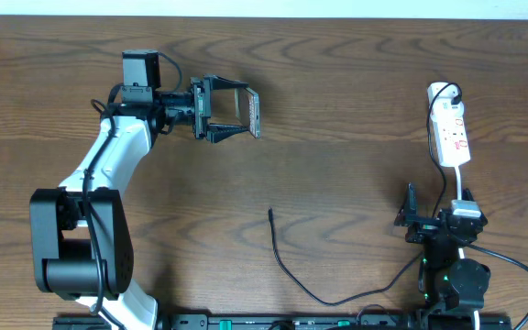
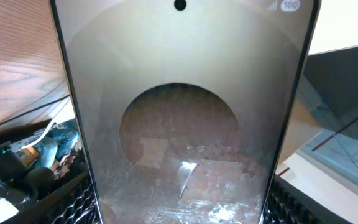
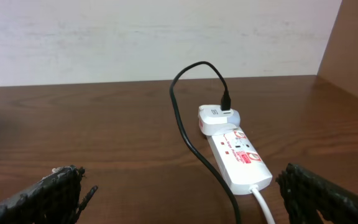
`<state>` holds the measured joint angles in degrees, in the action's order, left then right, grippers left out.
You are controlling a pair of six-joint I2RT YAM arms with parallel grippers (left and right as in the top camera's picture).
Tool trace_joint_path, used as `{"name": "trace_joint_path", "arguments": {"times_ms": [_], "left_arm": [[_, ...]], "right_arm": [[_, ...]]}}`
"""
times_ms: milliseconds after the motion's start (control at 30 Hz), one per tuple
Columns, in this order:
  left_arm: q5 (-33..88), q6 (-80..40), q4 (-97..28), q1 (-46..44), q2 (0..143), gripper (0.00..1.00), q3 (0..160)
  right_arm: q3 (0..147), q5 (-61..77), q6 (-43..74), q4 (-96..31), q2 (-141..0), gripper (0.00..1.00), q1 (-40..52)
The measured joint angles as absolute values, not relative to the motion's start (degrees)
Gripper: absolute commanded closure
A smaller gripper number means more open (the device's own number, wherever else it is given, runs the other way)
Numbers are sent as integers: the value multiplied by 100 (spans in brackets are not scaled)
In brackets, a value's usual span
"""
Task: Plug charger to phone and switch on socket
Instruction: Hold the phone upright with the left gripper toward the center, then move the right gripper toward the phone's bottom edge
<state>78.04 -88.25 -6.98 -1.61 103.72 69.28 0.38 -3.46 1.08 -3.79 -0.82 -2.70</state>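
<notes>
The left gripper (image 1: 243, 110) grips the flat bronze-faced phone (image 1: 254, 112) across its width, jaws spread wide. The right gripper (image 3: 182, 193) gapes empty, facing the white power strip (image 3: 238, 155). Plugging seems in hand: the thin black charger cable (image 1: 287, 264) lies with its tip on the brown wooden table (image 1: 356, 82), well apart from the phone, and needs picking up.

Dark wood-grain bench (image 1: 337, 82) against a pale wall (image 3: 135, 37).
A brown board (image 3: 356, 43) rises at its right side; blue-and-black clutter (image 2: 51, 146) sits low at the left, too blurred to identify.
</notes>
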Motion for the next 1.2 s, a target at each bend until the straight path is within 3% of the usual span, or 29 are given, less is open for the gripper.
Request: {"name": "trace_joint_path", "arguments": {"times_ms": [767, 1200], "left_arm": [[7456, -8589, -698, -161, 10372, 93, 6928], [7284, -8547, -701, -161, 10372, 93, 6928]], "right_arm": [[38, -338, 137, -355, -84, 1, -270], [62, 1066, 1584, 593, -84, 1, -270]]}}
